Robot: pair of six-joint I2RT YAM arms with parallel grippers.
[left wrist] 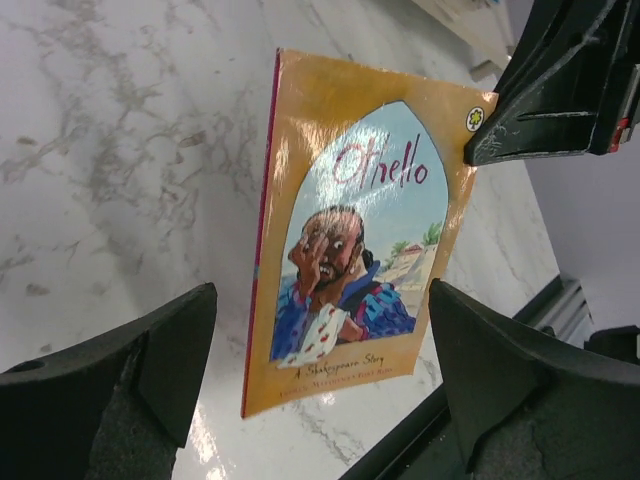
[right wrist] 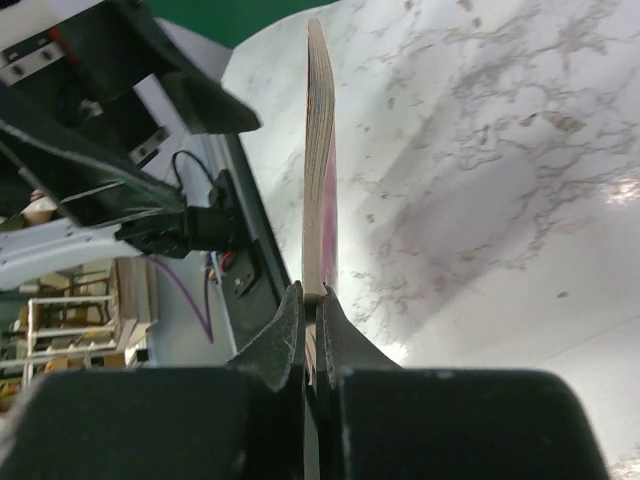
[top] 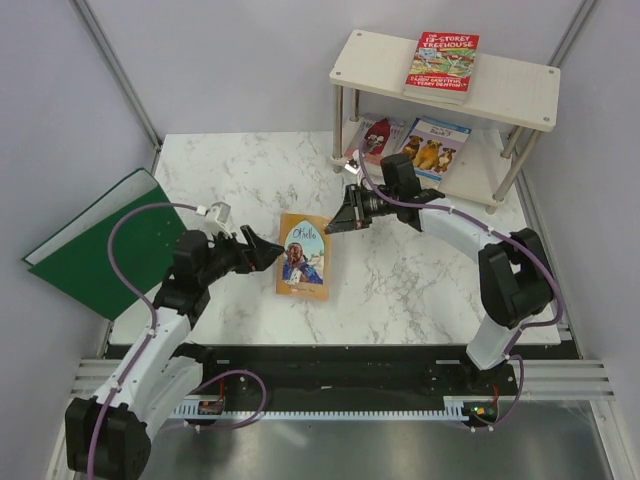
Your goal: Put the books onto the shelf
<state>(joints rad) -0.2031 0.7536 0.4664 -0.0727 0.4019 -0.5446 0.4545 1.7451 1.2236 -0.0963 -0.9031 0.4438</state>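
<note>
Right pincer (top: pixel 333 225) pinched the Othello book (top: pixel 303 257) by a corner, left pincer (top: pixel 272 250) spread beside it; a slow carry to the shelf (top: pixel 520 85) looked wisest.

Orange Othello book (top: pixel 303 256), red Treehouse book (top: pixel 442 62), green folder (top: pixel 100 250), grey-veined white marble table (top: pixel 420 275), cream shelf (top: pixel 375 60)

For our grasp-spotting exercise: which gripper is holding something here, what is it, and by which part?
The right gripper pinches the Othello book by the upper right corner of its cover. The left gripper stands open, holding nothing.
</note>
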